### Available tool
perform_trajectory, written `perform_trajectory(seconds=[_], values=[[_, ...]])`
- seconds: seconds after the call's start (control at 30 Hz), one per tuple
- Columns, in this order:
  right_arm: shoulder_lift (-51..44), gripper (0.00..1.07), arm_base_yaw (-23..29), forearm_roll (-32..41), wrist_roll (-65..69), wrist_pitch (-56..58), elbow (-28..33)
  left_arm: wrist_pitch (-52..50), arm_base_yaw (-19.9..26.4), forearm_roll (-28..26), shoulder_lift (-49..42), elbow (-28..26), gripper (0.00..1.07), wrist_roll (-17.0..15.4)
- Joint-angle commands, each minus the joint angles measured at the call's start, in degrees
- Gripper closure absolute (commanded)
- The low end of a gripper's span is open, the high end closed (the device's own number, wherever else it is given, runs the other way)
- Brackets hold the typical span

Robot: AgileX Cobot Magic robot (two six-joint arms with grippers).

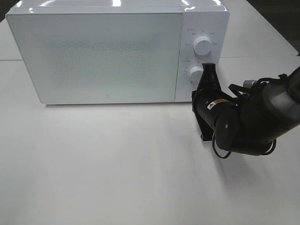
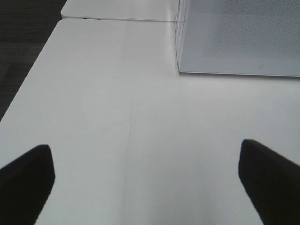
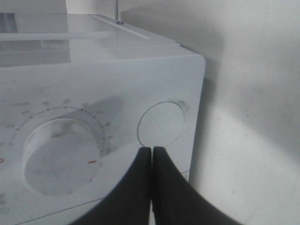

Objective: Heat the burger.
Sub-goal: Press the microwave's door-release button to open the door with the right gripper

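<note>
The burger is out of sight. The microwave [image 1: 117,54], a white box, stands upright toward the far edge of the table [image 1: 117,168] with its door [image 1: 70,70] shut. The speckled frosted pane hides the inside. On the panel right of the door, the upper dial [image 1: 203,45] sits over the lower dial [image 1: 196,73], and a round button [image 3: 161,123] lies beneath both.

No legible text anywhere. Faint grey scale marks ringing upper round white dial [image 1: 202,45] and lower one [image 1: 196,73] of boxy white microwave oven [image 1: 93,51]: too small. Small yellow label [image 1: 213,105] on black robot arm [image 1: 253,122]: blurred.
</note>
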Motion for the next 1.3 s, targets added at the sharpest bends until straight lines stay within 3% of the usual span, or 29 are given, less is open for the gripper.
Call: perform_trajectory(seconds=[0.03,1.3], values=[[0.7,1.07,-0.3,-0.5,0.5,0.7,-1.0,-0.6,0.2,-0.1,-1.3,0.1,0.07,0.0],[7.6,1.07,-1.4,2.8,-0.8,-1.7,-9.5,-0.6,0.2,0.0,-1.3,0.1,0.07,0.0]])
